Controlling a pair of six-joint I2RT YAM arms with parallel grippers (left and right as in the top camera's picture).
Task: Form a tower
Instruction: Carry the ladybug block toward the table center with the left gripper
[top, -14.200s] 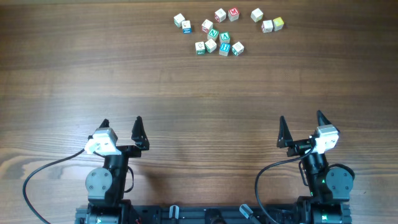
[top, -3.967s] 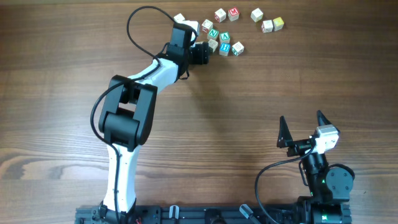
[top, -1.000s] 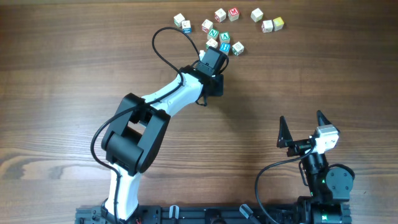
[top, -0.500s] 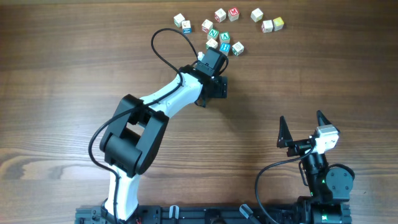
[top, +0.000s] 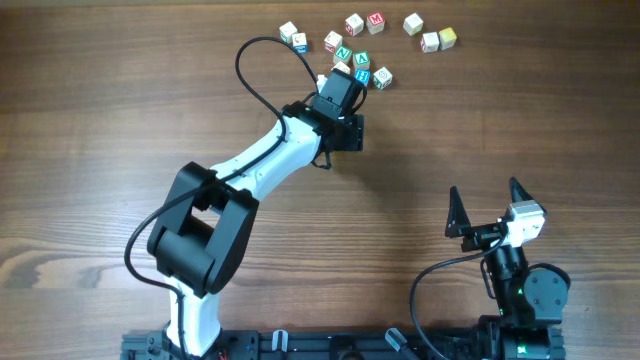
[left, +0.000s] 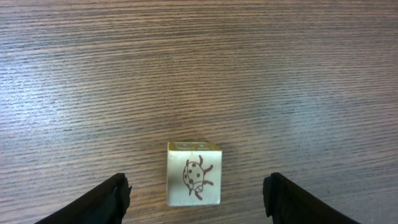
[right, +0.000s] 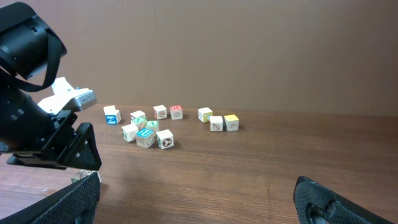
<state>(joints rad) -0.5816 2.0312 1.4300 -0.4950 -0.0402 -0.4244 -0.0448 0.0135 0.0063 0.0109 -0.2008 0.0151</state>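
Tower status: there isn't one stacked yet. All I can see is a single ladybug cube sitting alone on the surface, near the cube pile on the robot's side of it. I'm guessing that's meant as the base.

The left claw is right over it with its jaws spread. There's a clear gap between the cube and each finger, so nothing is gripped. The right claw is wide open too, empty and parked well apart from the pile.

What I'd worry about from here:
- A finger could clip the ladybug cube as the arm pulls away, since the tips hang low on both sides of it. That would skid or twist the base.
- The green and blue letter cubes in the middle of the pile look packed against each other. Pinching one could drag its neighbours along or give a crooked grip.
- These cubes are tiny, so any offset or tilt when setting one on the ladybug cube probably means it slides off or knocks the base away.
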